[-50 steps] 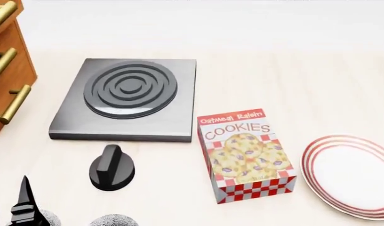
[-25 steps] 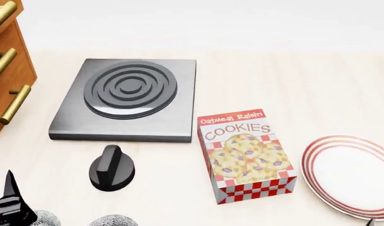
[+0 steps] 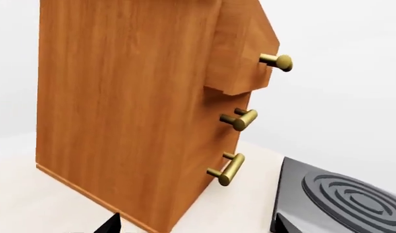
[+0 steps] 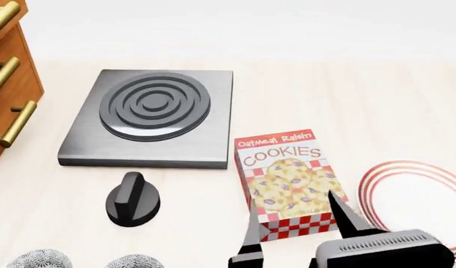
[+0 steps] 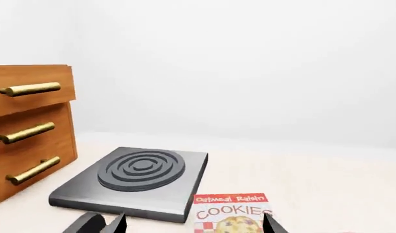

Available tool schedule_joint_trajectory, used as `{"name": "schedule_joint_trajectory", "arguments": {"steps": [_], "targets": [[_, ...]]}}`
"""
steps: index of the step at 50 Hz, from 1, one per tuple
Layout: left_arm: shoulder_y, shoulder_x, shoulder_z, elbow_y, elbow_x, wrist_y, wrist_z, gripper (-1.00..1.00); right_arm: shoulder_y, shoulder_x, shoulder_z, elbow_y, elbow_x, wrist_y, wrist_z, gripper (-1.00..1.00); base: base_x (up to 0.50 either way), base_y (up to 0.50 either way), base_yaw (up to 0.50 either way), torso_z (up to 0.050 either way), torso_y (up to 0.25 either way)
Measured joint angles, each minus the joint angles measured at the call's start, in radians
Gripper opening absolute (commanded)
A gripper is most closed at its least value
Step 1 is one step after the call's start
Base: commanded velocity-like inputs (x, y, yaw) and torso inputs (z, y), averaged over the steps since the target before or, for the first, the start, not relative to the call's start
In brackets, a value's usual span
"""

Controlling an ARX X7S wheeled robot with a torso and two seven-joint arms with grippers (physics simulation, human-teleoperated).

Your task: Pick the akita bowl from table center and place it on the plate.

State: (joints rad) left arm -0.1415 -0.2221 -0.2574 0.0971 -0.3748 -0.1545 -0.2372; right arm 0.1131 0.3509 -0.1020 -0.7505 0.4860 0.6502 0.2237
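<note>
A: Where was the akita bowl (image 4: 131,261)?

B: At the near edge of the table in the head view, only its patterned rim showing. A second bowl (image 4: 38,259) of the same pattern sat just beside it, to the robot's left. Which of the two the task meant, I could not tell. Neither was touched by anything.

A: And the plate (image 4: 377,184)?

B: Well apart, off to the robot's right past the cookie box (image 4: 291,181), with nothing on it. So I judged the task hardly begun: the grasp, the lift and the carry across were all left to do.

A: What were the arms doing?

B: The right gripper (image 4: 295,223) hung low in front of the cookie box, its two dark fingers (image 4: 252,229) pointing away from the robot and spread wide, with nothing between them. It was nearer the plate than either bowl. The left gripper was out of the head view; its own camera faced the wooden drawer cabinet (image 3: 126,111) and a corner of the stove burner (image 3: 340,199), and showed the dark tips of both fingers, spread wide.
</note>
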Motion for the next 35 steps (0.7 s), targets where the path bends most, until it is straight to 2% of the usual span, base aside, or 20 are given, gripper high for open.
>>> {"name": "schedule_joint_trajectory", "arguments": {"steps": [16,35], "targets": [[-0.001,-0.007,-0.034,-0.001,-0.040,-0.004,-0.012,1.00,0.208,-0.046,0.000,0.132,0.269,0.284,-0.044,1.00,0.00,0.00,0.00,0.000,0.000],[-0.005,-0.011,-0.044,-0.013,-0.060,-0.001,-0.020,1.00,0.365,-0.128,0.070,0.307,0.554,0.577,0.060,1.00,0.00,0.00,0.00,0.000,0.000]]}}
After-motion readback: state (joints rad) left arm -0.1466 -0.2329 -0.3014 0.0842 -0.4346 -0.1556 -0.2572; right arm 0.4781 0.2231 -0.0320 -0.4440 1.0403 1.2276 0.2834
